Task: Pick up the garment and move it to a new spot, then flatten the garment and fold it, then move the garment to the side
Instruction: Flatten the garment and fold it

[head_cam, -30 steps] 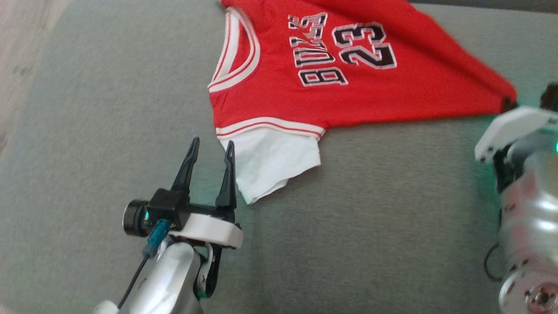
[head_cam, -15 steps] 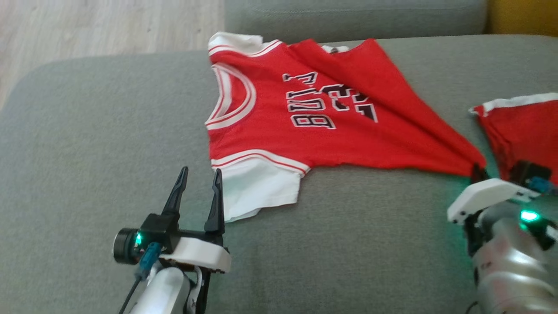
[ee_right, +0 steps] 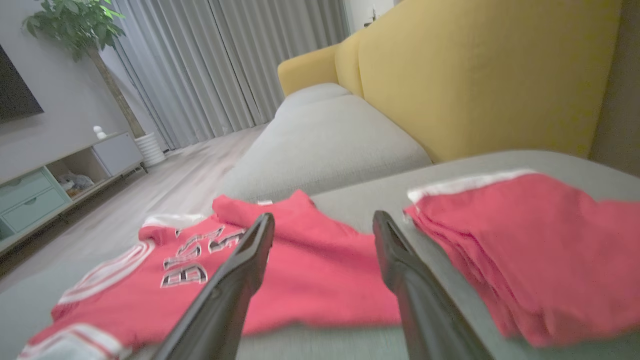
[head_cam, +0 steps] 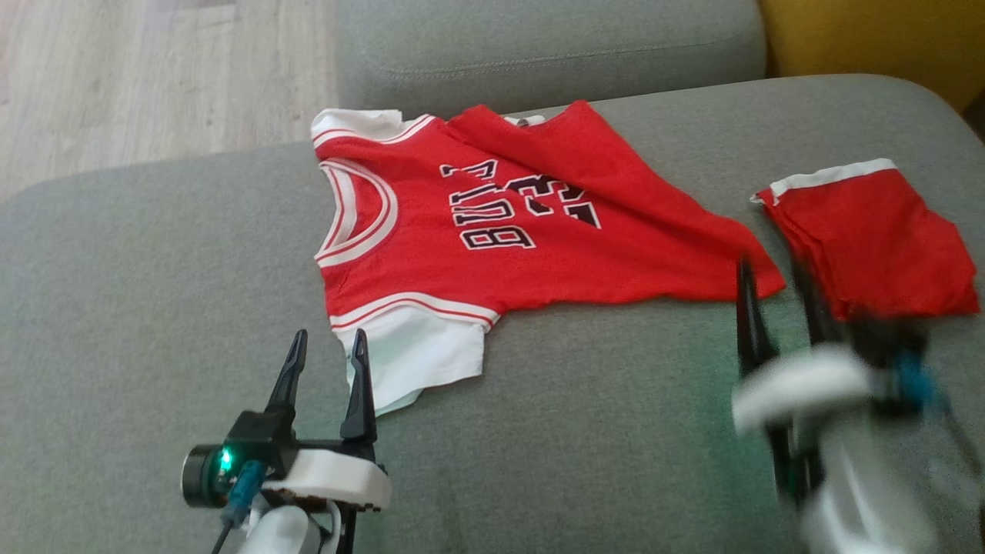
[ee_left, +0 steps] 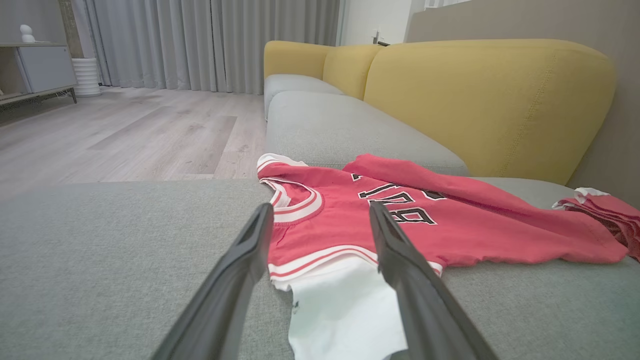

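Observation:
The garment (head_cam: pixel 492 231) is a red jersey with white sleeves and black lettering, lying spread on the grey sofa seat (head_cam: pixel 154 292). Its far side is folded over part of the number. My left gripper (head_cam: pixel 329 338) is open just in front of the near white sleeve (head_cam: pixel 415 362), which sits between and beyond its fingers in the left wrist view (ee_left: pixel 345 310). My right gripper (head_cam: pixel 773 269), blurred, is open at the garment's right hem corner (head_cam: pixel 758 281) with nothing between its fingers. In the right wrist view the garment (ee_right: pixel 150 290) lies beyond that gripper (ee_right: pixel 324 220).
A folded red piece with a white band (head_cam: pixel 869 238) lies on the seat at the right, close to my right gripper (ee_right: pixel 525 240). A yellow backrest (head_cam: pixel 869 38) rises at the far right. A wooden floor (head_cam: pixel 154 77) lies beyond the seat's left edge.
The right gripper, shut on the garment's hem corner before, has opened and let it go. The camera has tilted, so the whole picture shifted. The left gripper stays open by the sleeve.

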### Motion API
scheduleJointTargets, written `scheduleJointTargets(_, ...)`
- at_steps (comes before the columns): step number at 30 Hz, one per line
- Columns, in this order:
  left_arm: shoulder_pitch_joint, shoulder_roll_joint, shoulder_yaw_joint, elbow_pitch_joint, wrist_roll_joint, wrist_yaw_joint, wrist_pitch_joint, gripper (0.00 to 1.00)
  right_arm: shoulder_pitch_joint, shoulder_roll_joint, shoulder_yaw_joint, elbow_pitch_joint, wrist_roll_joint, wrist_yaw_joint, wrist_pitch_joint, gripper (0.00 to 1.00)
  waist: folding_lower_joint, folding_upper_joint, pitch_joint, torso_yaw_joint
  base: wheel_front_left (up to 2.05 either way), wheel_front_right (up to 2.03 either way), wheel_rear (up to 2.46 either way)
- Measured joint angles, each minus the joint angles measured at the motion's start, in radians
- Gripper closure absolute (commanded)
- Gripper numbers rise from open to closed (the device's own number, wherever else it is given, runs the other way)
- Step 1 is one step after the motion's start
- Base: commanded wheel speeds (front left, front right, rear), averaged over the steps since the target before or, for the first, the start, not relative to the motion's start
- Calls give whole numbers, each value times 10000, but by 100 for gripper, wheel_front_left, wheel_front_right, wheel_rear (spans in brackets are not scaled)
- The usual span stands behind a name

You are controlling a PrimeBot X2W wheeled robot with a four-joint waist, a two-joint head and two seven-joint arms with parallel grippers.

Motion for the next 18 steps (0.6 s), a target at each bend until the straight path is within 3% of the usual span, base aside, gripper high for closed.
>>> scheduleJointTargets(5,99,-13,8,-61,-42,4,0,0,2885,4,121,-2318,-59,0,0,0,-1,0,-87,-77,0,0,0)
scheduleJointTargets(10,112,-35,-10,-48,-56,84,0,0,3065,31,81,-3358,12,0,0,0,0,0,-96,-13,0,0,0)
scheduleJointTargets(18,111,-67,-190,261,-56,29,153,0,3075,36,104,-3655,-65,0,0,0,1,0,69,73,0,0,0)
